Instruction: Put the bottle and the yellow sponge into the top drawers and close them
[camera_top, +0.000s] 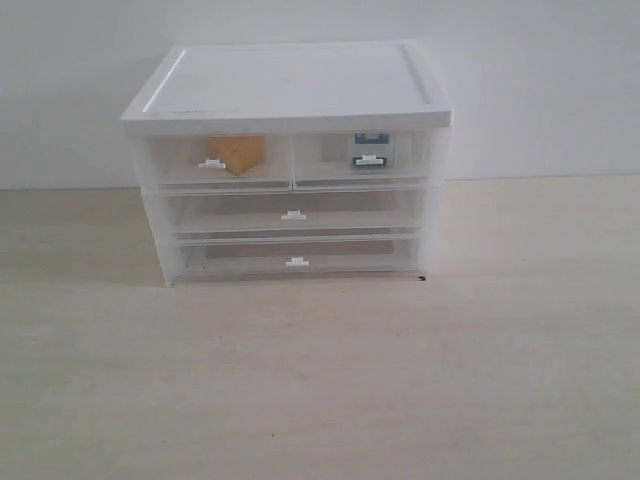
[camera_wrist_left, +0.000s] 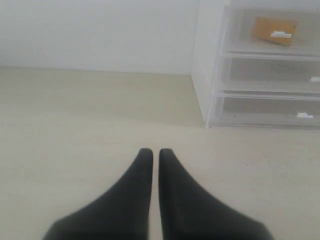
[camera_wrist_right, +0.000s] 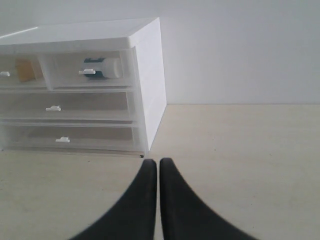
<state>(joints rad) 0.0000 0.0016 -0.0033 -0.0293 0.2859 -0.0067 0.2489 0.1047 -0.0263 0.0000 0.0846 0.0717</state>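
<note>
The yellow sponge lies inside the top left drawer, which is pushed in flush. The bottle lies on its side inside the top right drawer, also flush with the cabinet front. The sponge shows through the drawer front in the left wrist view, the bottle in the right wrist view. My left gripper is shut and empty over bare table, well clear of the cabinet's left side. Over the table off the cabinet's right corner, my right gripper is shut and empty. Neither gripper shows in the exterior view.
The white-topped cabinet stands at the back of the pale wooden table, against a white wall. Two full-width drawers below the top pair are pushed in.
</note>
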